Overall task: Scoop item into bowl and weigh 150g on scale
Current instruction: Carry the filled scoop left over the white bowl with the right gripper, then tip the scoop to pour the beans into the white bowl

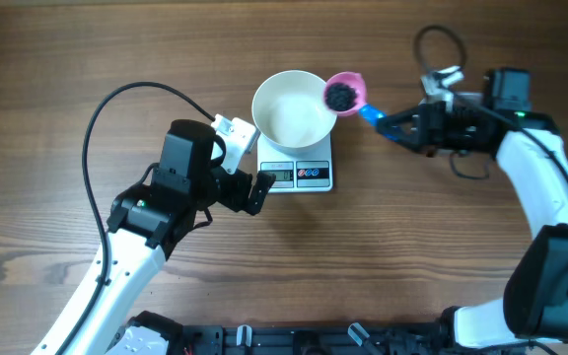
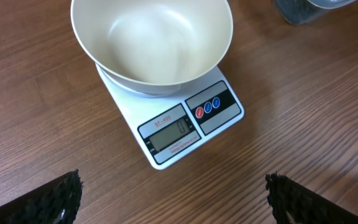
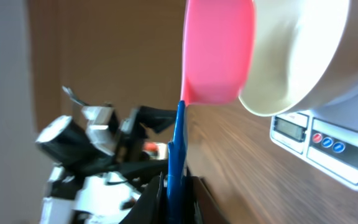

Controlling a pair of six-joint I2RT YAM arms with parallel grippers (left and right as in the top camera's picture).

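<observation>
The white bowl (image 1: 292,113) stands on the white scale (image 1: 309,176) and is empty inside (image 2: 151,37). The display (image 2: 169,134) of the scale (image 2: 222,115) reads zero. A pink scoop (image 1: 344,94) with a small heap of black beads, the item (image 1: 340,96), hovers at the bowl's right rim. My right gripper (image 1: 390,125) is shut on the scoop's blue handle (image 3: 176,155), with the pink cup (image 3: 219,56) above the bowl's right rim. My left gripper (image 2: 176,199) stands wide open over bare wood just in front of the scale, holding nothing.
A black cable loop (image 1: 437,44) lies behind the right arm. A dark object (image 2: 303,9) is cut off at the top right of the left wrist view. Wooden tabletop (image 1: 67,59) surrounds the scale.
</observation>
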